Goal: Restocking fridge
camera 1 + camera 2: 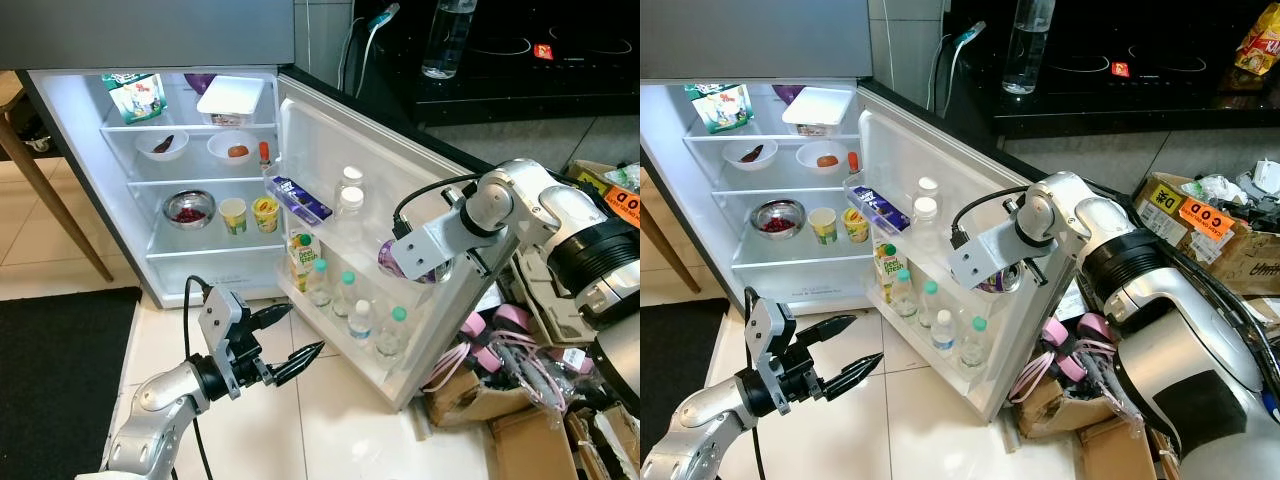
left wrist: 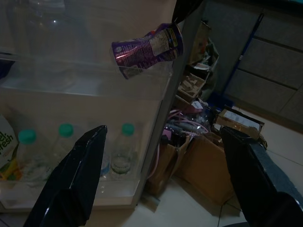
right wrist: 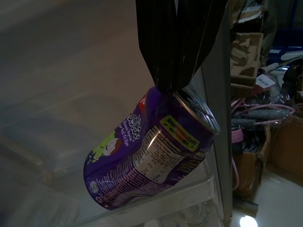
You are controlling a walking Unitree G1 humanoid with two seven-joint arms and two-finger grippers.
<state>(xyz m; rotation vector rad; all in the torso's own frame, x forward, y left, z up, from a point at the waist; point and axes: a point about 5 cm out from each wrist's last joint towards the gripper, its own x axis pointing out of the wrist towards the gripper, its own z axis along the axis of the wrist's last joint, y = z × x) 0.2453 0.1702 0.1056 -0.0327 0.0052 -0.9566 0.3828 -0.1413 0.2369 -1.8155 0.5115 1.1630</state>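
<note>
One purple can (image 3: 149, 153), glossy, with a yellow-green label panel and silver top, hangs tilted at the middle shelf of the open fridge door (image 1: 390, 190), its lower end inside the clear shelf rail. I see my right gripper (image 3: 177, 82) pinched tight on the can's rim, fingers together. My left gripper (image 1: 292, 335) hovers low over the tile floor (image 1: 330, 430), fingers spread wide, holding nothing.

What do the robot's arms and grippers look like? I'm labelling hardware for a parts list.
Both arms are silver metal with rounded joint housings. The right arm has a black ribbed band and a black cable looping to its grey wrist block. The left gripper has two long, pointed black fingers on a grey block, with a black cable running along the arm.
</note>
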